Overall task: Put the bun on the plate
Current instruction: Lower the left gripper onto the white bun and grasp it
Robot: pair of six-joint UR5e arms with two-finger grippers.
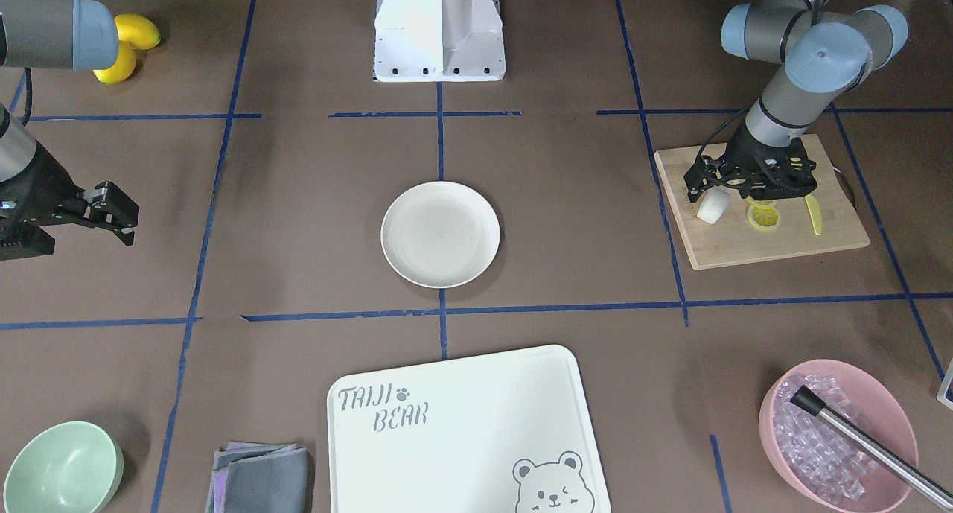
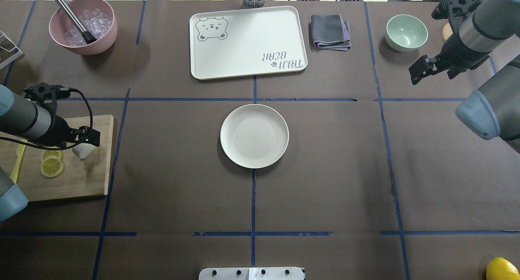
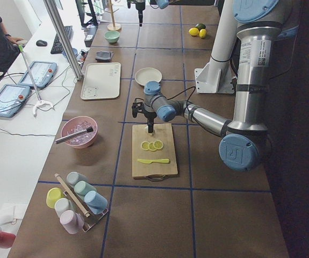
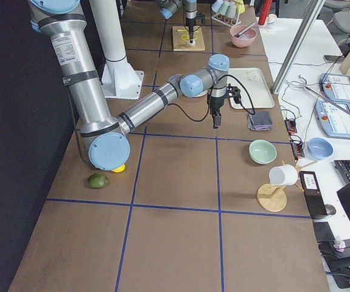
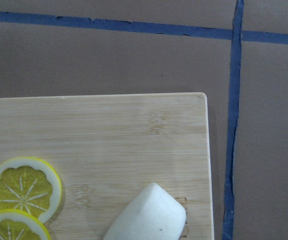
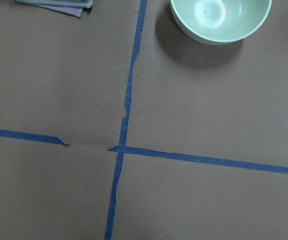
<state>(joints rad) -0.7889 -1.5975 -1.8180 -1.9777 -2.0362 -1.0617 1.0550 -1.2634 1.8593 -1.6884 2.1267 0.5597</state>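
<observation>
Plate (image 1: 440, 234): round, cream-white, mid tabletop (image 1: 298, 222), on a blue tape line.
Bun (image 1: 712, 207): white lump on the wooden cutting board (image 1: 759, 245), view's right, near a lemon slice (image 1: 764, 217) and a yellow knife (image 1: 814, 214).
Left hand (image 1: 726, 191): low over the board, one finger just above the bun; grip unclear.
Right hand (image 1: 112, 211): view's left, well apart from the plate.
Near edge: mint-green bowl (image 1: 63, 468), grey folded cloth (image 1: 260, 477), bear-print tray (image 1: 461, 431), pink bowl (image 1: 770, 424) of ice with a metal rod (image 1: 864, 442).
Far corner: two lemons (image 1: 130, 48).

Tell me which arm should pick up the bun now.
Left. The left gripper hovers over the wooden board, close by the bun; the right gripper is across the table, beyond the plate, near the green bowl.
</observation>
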